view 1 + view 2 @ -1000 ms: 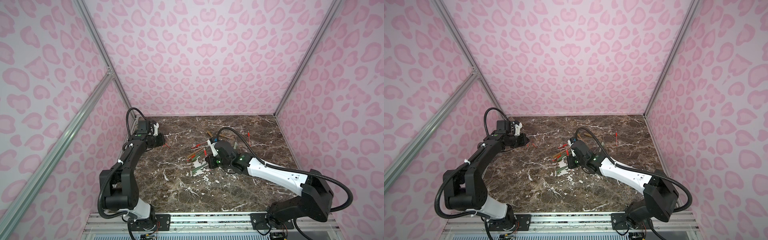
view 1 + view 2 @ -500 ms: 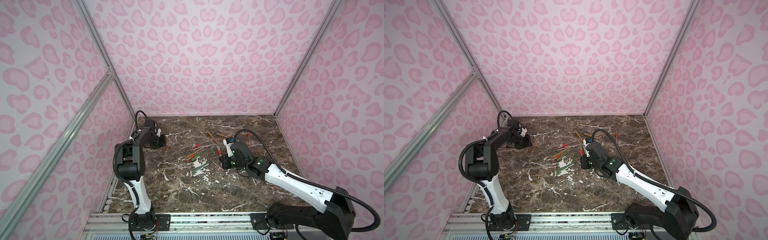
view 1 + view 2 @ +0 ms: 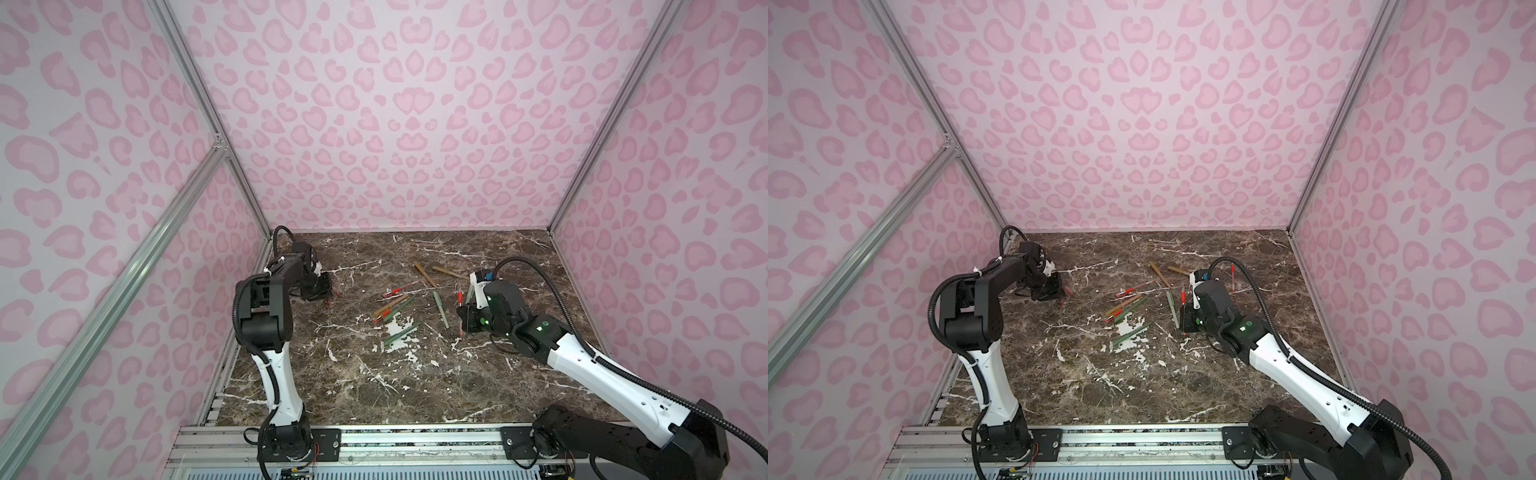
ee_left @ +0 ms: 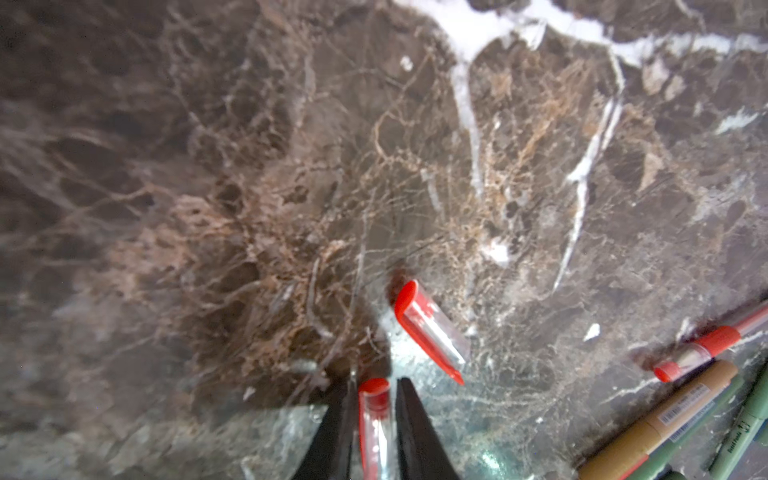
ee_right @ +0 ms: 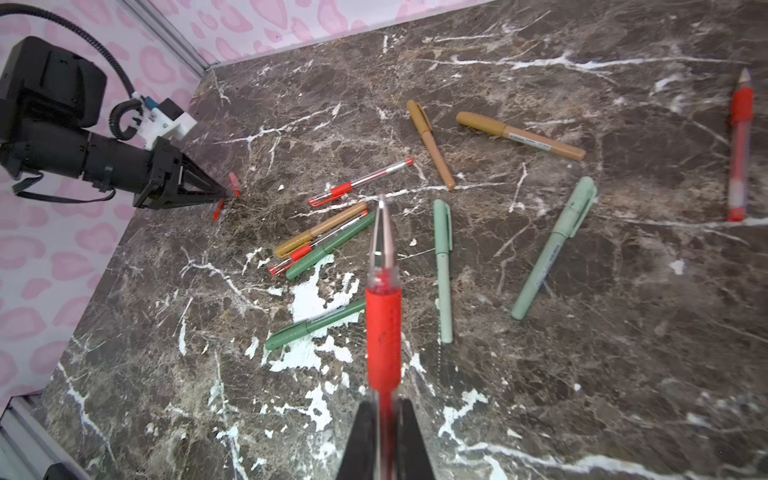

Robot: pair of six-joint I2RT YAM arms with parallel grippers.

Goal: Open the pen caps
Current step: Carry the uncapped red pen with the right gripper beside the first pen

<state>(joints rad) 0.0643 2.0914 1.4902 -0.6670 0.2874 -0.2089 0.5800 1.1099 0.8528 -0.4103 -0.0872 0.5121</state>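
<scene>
At the far left of the counter (image 3: 374, 386), the left end effector (image 4: 376, 388) sits low over the surface with a red cap (image 4: 374, 428) between its fingers. They flank the cap closely, but I cannot tell whether they pinch it. A second red cap (image 4: 428, 328) lies loose just beside it. Over on the right, the right end effector (image 5: 385, 404) is clenched on an uncapped red pen (image 5: 384, 328). Across the middle lie scattered capped pens (image 5: 442, 266) in green, tan and red.

A brown, white-veined marble tabletop (image 3: 353, 386) lay between pink leopard-print walls (image 3: 395, 124); an aluminium rail (image 3: 415, 440) ran along its near edge.
</scene>
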